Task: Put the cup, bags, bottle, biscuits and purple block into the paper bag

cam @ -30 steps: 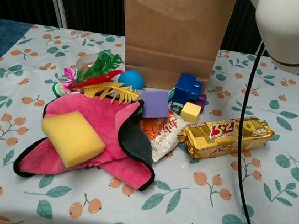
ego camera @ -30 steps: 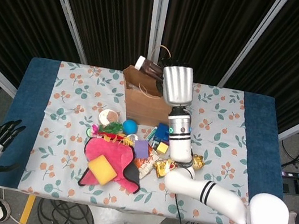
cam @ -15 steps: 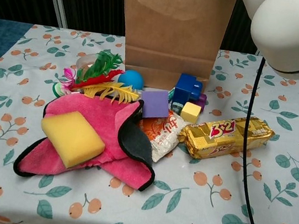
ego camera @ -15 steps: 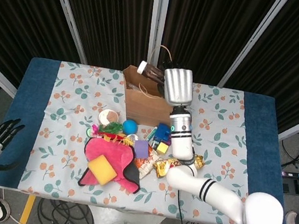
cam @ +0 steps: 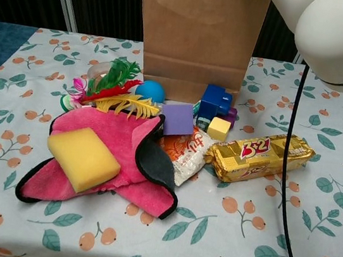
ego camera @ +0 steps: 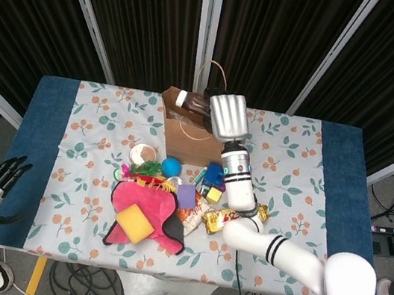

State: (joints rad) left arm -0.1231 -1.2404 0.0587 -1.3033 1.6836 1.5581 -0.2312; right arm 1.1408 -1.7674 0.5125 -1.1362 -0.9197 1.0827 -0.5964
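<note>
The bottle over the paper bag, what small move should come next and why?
Probably lower it a little, then release. The right hand holds the brown bottle lying sideways right above the paper bag opening, white cap pointing left, so it looks lined up to drop inside.

A yellow sponge (cam: 82, 157) lies on a pink cloth (cam: 127, 148).
</note>
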